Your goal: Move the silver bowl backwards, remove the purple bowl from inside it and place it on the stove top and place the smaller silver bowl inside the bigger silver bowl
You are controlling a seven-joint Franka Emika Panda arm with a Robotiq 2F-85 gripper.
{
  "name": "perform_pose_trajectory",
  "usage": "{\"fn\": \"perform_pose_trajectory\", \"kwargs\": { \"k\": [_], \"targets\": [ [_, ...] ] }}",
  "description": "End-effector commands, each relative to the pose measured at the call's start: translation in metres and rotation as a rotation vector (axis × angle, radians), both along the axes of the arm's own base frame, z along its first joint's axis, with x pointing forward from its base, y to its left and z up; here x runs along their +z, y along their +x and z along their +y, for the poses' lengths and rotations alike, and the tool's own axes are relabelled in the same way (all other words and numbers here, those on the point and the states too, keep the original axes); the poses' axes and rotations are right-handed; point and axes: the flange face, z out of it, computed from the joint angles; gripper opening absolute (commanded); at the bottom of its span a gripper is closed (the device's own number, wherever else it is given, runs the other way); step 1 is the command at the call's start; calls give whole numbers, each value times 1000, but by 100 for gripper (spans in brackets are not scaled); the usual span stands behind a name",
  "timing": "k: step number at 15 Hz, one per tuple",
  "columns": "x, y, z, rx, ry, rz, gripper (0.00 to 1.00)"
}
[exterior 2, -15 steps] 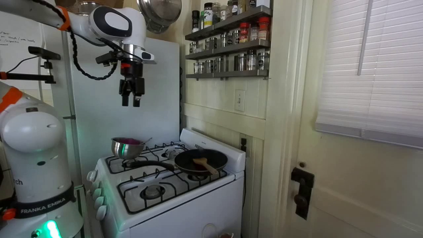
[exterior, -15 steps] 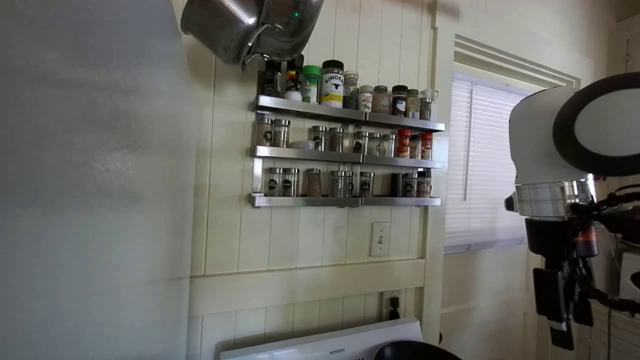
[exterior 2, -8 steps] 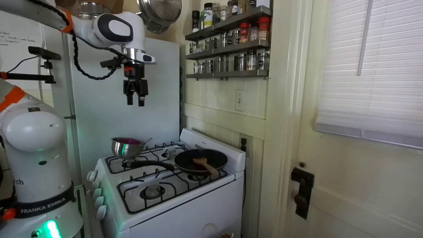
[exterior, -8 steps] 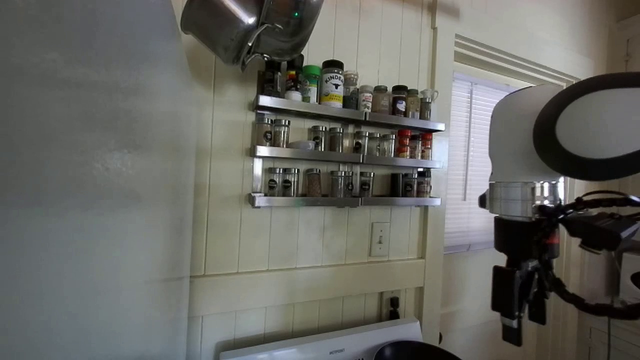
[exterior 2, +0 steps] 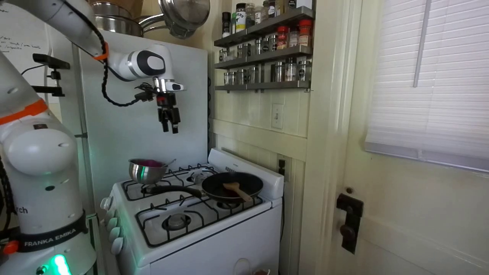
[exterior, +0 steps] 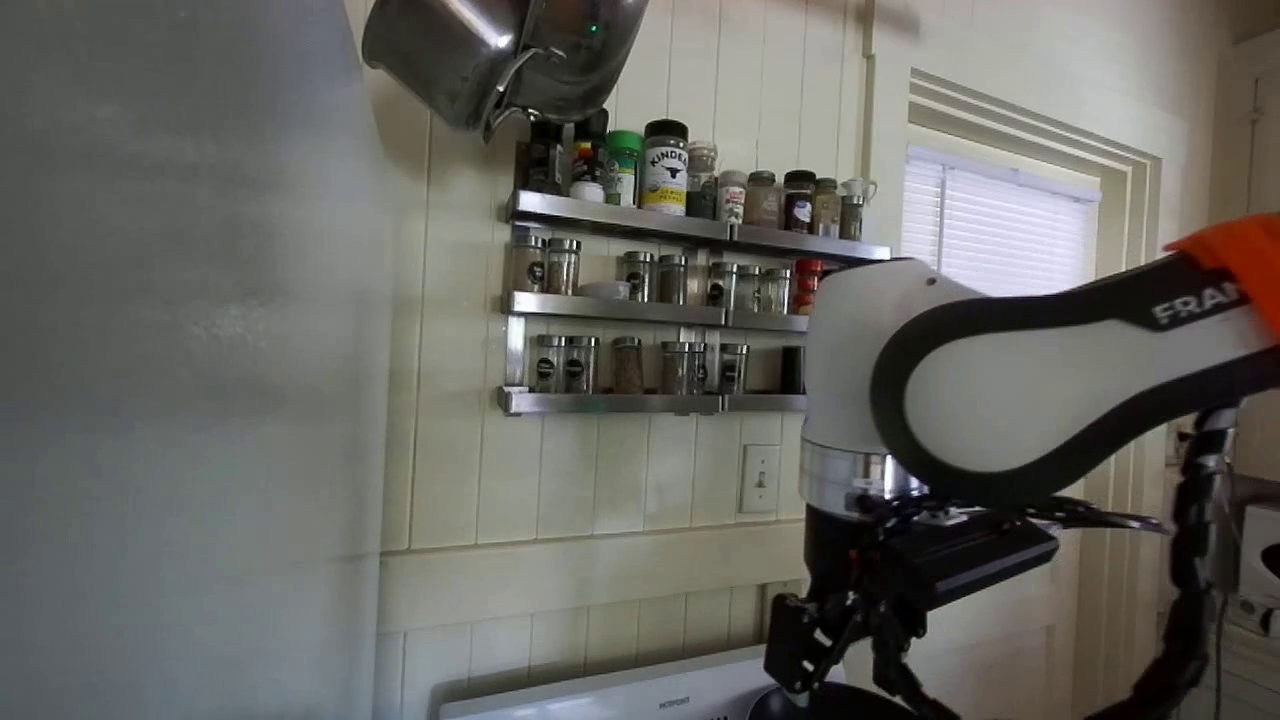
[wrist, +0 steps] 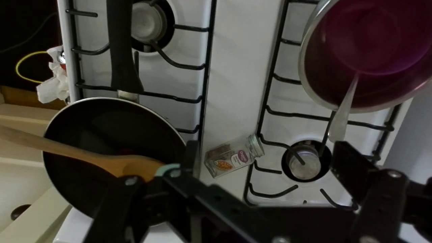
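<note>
Wrist view: pincer has its jaws spread wide, nothing held; glass jar showing between them lies on the stove top, well below. In an exterior view, silver bowl sits on the grate nearer the fridge, toward the knobs, well apart from the pincer. Purple bowl looks nested inside it, metal utensil leaning out over the rim. Smaller silver bowl: can't pick it out in any view.

My read: step one, shifting the silver bowl back, pre-contact; none of the task looks done yet. Next: bring the pincer over the bowl, straddle the rim, descend, grip, then move it toward the back panel. Pick a stretch of rim away from the utensil, could snag. Purple bowl seems close to the silver wall, so room inside the rim may be tight; go slow.
</note>
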Motion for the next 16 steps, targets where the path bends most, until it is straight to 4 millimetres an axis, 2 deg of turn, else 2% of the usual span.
{"fn": "perform_pose_trajectory", "kwargs": {
  "k": [1, 3, 4, 6, 9, 12, 16],
  "targets": [
    [-25, 34, 28, -87, -49, 52, 100],
    [-25, 37, 39, -10, -54, 107, 100],
    [-26, 29, 26, -34, -37, 62, 100],
    [-29, 37, 35, -21, -34, 87, 100],
    [-32, 43, 38, -58, -1, 109, 100],
    [-54, 54, 46, -215, 97, 173, 100],
    [-82, 56, 78, -132, 153, 259, 100]
  ]
}}
